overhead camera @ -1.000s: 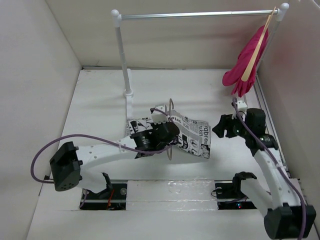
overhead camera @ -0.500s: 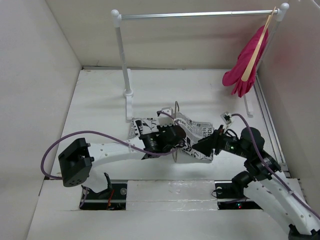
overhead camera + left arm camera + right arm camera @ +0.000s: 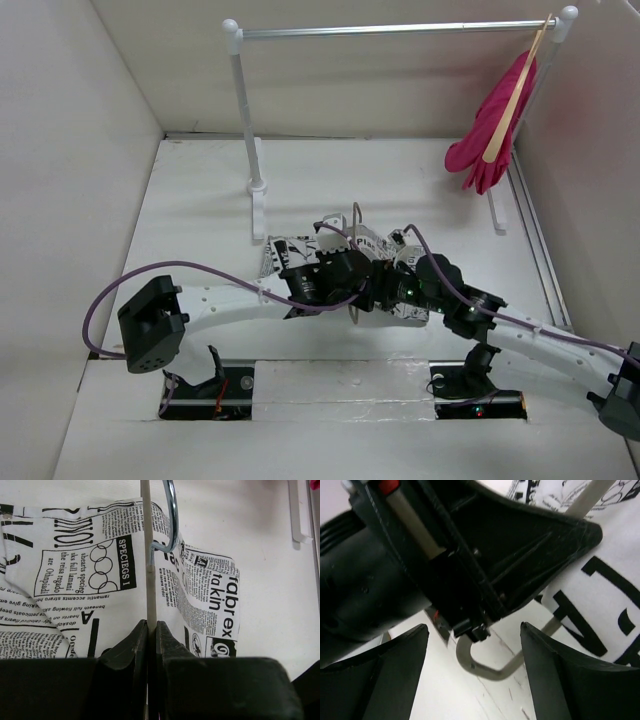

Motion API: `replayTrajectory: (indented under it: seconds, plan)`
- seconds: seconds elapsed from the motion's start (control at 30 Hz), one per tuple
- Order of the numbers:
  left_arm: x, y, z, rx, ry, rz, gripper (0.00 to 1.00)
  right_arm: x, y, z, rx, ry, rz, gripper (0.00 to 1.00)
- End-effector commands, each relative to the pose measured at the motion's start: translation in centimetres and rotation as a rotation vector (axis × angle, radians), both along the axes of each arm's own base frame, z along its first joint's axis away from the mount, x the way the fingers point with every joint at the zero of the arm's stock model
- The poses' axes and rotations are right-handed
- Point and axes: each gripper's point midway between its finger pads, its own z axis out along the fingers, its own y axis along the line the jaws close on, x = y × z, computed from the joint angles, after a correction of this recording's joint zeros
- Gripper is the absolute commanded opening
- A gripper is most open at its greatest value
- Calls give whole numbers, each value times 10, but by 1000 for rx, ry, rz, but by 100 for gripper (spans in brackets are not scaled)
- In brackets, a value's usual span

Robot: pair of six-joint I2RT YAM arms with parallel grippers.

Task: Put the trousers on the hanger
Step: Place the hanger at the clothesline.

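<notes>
White worktop (image 3: 200, 200) carries the trousers (image 3: 75, 580), spread under the hanger (image 3: 146, 555). The left tool (image 3: 151, 627) is pinched tight on the hanger's wire. The right tool (image 3: 472, 630) holds its fingers wide apart around the hanger's bend. I think it must close there next, gently. The left tool crowds it. A pink garment (image 3: 490, 140) hangs far from the hanger.

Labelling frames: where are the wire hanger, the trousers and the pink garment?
hanger (image 3: 173, 511), left wrist view, on its curved hook
trousers (image 3: 80, 570), left wrist view, on printed cloth
pink garment (image 3: 476, 155), top view, on hanging cloth
</notes>
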Motion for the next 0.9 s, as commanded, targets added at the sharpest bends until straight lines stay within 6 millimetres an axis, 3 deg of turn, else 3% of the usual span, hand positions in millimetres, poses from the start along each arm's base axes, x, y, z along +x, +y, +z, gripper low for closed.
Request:
replayTrajectory:
  seconds: [0.0, 0.33, 0.37, 0.43, 0.5, 0.67, 0.8, 0.87]
  plan:
    - [5, -14, 54, -206, -62, 26, 0, 18, 10, 29, 131, -72, -83, 79]
    - [-3, -17, 56, -266, -9, 14, 0, 24, 25, 7, 133, -50, -137, 60]
    - [-4, -17, 57, -272, -7, 13, 0, 29, 22, 6, 131, -59, -169, 50]
    - [-6, -18, 60, -287, -3, 6, 0, 32, 19, 8, 127, -66, -191, 44]
    - [-6, -17, 65, -300, -5, 3, 0, 35, 15, 8, 120, -79, -209, 31]
    - [-9, -12, 73, -323, -11, 0, 0, 33, 13, 17, 148, -105, -201, 3]
    - [-12, -9, 99, -355, -44, -31, 0, 30, 13, 34, 185, -150, -180, 0]
    - [-8, -11, 119, -394, -54, -51, 0, 29, 11, 52, 228, -185, -179, 0]
